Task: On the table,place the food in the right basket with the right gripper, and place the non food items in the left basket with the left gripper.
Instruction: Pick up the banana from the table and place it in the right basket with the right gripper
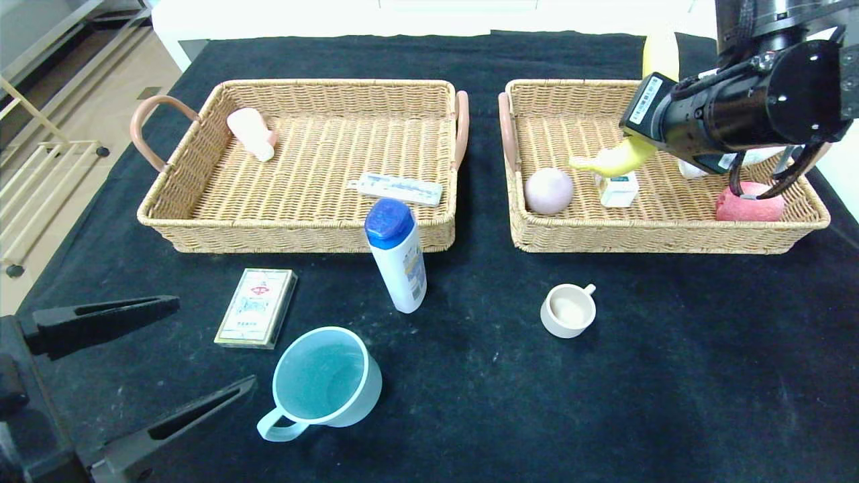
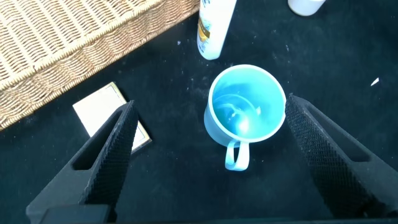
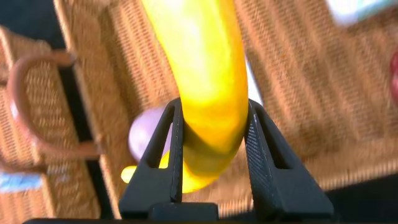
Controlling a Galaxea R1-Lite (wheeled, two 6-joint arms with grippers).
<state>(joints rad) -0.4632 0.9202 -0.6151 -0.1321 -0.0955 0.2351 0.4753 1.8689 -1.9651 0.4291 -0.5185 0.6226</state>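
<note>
Though dusty, black tablecloth (image 1: 671, 376) throughout.

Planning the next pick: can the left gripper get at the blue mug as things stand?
Probably yes: the left gripper is open, the blue mug sits upright between its fingers, nothing blocking.

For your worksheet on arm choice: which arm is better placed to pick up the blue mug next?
Left. Its open gripper hangs right above the mug, while the right gripper holds a banana over the right basket.
</note>
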